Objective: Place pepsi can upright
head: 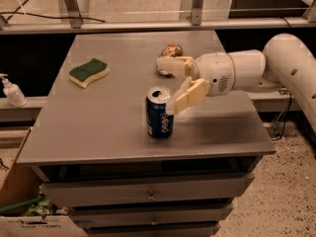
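Note:
The blue pepsi can [159, 113] stands upright on the grey table [89, 127], a little in front of the table's middle, its silver top showing. My gripper [168, 85] is open and empty, just right of and behind the can's top. Its near finger [187, 97] hangs close beside the can's upper right rim; I cannot tell if it touches. Its far finger [173, 64] reaches toward the back. The white arm comes in from the right.
A brown-gold patterned can [171, 50] lies on its side behind the gripper, partly hidden by the far finger. A green-and-yellow sponge [89, 72] lies at the table's left. A soap bottle [11, 90] stands on a ledge at far left. Drawers sit below the table's front edge.

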`<move>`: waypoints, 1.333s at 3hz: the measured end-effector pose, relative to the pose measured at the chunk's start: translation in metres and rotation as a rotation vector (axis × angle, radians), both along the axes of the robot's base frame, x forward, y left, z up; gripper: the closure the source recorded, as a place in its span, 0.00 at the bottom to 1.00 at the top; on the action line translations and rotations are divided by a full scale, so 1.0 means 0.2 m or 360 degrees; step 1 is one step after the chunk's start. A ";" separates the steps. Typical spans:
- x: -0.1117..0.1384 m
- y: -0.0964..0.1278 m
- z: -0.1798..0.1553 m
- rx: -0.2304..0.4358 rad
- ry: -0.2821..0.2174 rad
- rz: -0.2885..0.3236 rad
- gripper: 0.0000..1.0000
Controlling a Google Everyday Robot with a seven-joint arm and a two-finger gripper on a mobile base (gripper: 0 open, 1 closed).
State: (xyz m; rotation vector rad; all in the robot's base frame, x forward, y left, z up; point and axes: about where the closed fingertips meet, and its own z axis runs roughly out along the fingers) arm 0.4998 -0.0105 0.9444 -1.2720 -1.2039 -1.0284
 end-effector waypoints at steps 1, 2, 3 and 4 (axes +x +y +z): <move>-0.08 -0.13 0.10 -0.0065 -0.0182 0.0116 0.00; -0.18 -0.28 0.15 -0.0120 -0.0296 0.0171 0.00; -0.22 -0.41 0.19 -0.0138 -0.0279 0.0095 0.00; -0.22 -0.41 0.19 -0.0138 -0.0279 0.0095 0.00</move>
